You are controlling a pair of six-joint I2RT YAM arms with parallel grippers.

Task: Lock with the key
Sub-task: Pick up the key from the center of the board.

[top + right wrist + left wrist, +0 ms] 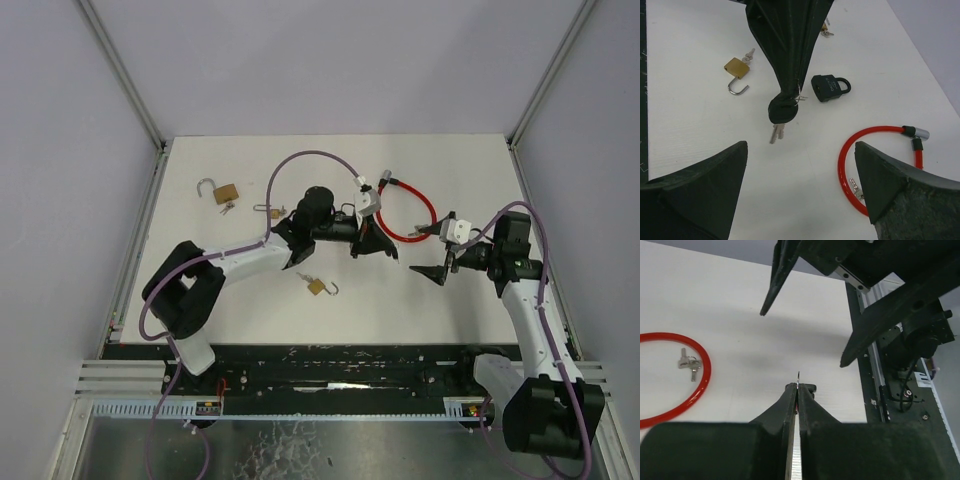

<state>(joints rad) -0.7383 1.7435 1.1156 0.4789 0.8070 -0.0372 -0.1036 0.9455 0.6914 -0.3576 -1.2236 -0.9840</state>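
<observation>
My left gripper (373, 248) is shut on a small bunch of silver keys (776, 132), which hang below its fingertips above the table. From its own wrist view only a thin metal edge (798, 376) shows between the shut fingers (790, 400). A black padlock (829, 87) with its shackle shut lies just behind the keys. My right gripper (800, 145) stands wide open facing the left gripper (782, 107), a short way off, with nothing between its fingers (875, 335).
A red cable lock (405, 215) lies between the grippers, with a pair of spare keys (690, 364) inside its loop. Two brass padlocks (227, 192) (318, 287) with open shackles lie on the left half. Loose keys (270, 210) lie by the left arm.
</observation>
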